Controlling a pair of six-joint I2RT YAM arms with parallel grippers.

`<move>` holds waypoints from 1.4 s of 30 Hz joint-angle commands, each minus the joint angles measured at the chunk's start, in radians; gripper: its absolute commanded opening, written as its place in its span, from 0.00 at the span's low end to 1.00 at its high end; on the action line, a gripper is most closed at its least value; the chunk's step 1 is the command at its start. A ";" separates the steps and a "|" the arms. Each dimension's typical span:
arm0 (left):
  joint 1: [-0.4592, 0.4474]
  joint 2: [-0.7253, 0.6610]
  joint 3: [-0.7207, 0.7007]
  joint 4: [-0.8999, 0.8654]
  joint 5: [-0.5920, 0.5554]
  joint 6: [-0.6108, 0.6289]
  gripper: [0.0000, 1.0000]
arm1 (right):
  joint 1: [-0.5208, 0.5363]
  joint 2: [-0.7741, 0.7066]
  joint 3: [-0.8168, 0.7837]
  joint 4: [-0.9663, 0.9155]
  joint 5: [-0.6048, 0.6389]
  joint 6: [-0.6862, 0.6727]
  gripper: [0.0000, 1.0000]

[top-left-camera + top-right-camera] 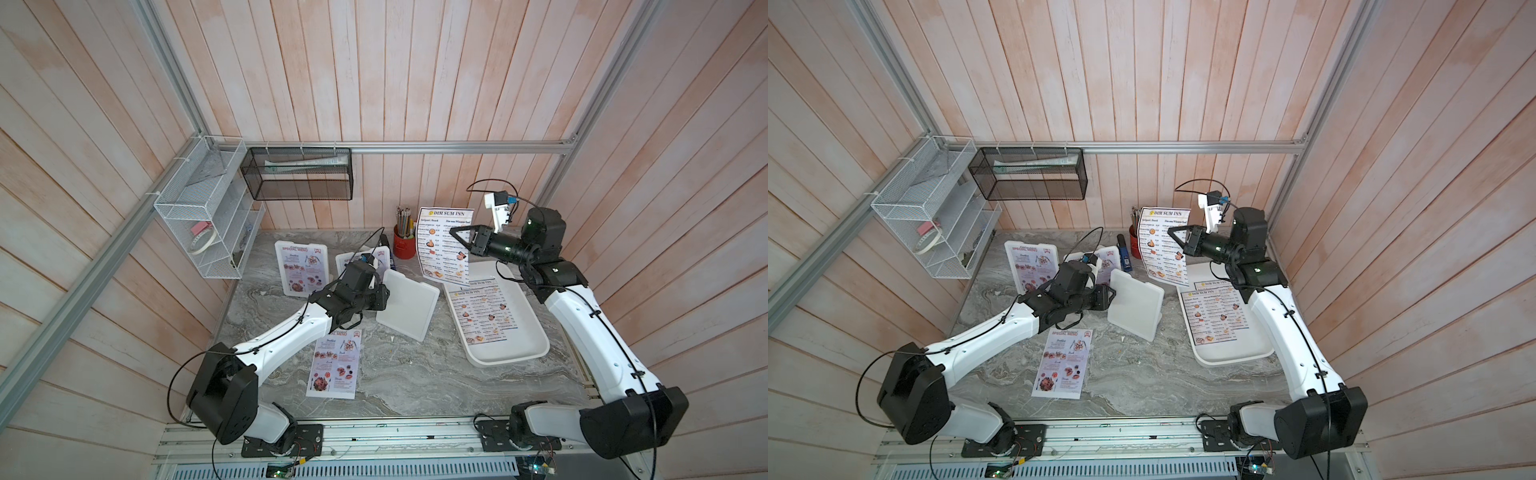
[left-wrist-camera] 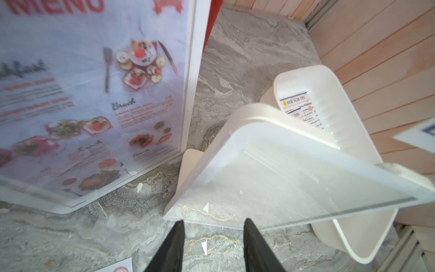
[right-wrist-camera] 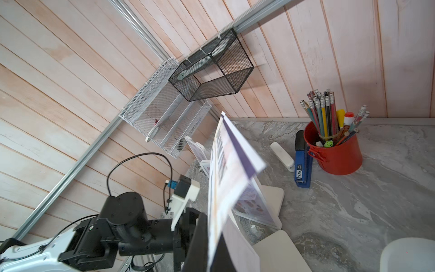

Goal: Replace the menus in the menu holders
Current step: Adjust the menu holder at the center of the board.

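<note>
Right gripper (image 1: 456,238) pinched shut on a blue-bordered paper "Dim Sum Inn" menu sheet (image 1: 444,245), held upright in the air over the far end of the white shallow plastic tray (image 1: 536,336); more such sheets lie in it. The empty white plastic menu holder (image 1: 409,307) with clear front stands tilted mid-table, between tray and left arm. Left gripper (image 2: 213,233) sits just beside its lower edge, jaws spread, nothing between them. Step in hand, my read: feed the held sheet into the empty holder. To do it well, left steadies the frame first; right squares the sheet's bottom edge to the slot and feeds slowly so the paper doesn't buckle. A filled white holder (image 1: 301,268) shows a red-titled sheet; a loose red-titled sheet (image 1: 334,363) lies flat on the grey marble table (image 1: 415,374). Readable: "DIM SUM INN", "SPECIAL MENU", "50" on the blue stapler (image 3: 302,164).
</note>
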 commanded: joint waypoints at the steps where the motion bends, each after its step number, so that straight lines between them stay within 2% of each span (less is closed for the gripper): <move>1: 0.004 -0.004 0.000 -0.035 -0.087 -0.005 0.49 | -0.003 0.024 0.047 -0.011 0.012 -0.042 0.00; 5: 0.006 0.046 0.029 -0.041 -0.159 -0.013 0.51 | -0.003 0.036 0.082 -0.039 0.022 -0.068 0.00; 8: 0.007 0.082 0.048 -0.029 -0.223 -0.021 0.45 | -0.003 0.040 0.087 -0.070 0.073 -0.102 0.00; 13: 0.006 0.130 0.082 -0.011 -0.255 -0.013 0.44 | -0.003 0.066 0.061 -0.081 0.125 -0.129 0.00; 22: 0.010 0.209 0.111 0.063 -0.204 0.048 0.45 | -0.004 0.067 0.035 -0.071 0.117 -0.125 0.00; 33: 0.016 0.244 0.120 0.147 0.009 0.153 0.50 | -0.014 0.027 0.067 -0.123 0.072 -0.099 0.00; 42: 0.023 0.183 0.116 0.046 -0.059 0.059 0.53 | 0.011 -0.077 0.067 -0.158 0.127 0.015 0.00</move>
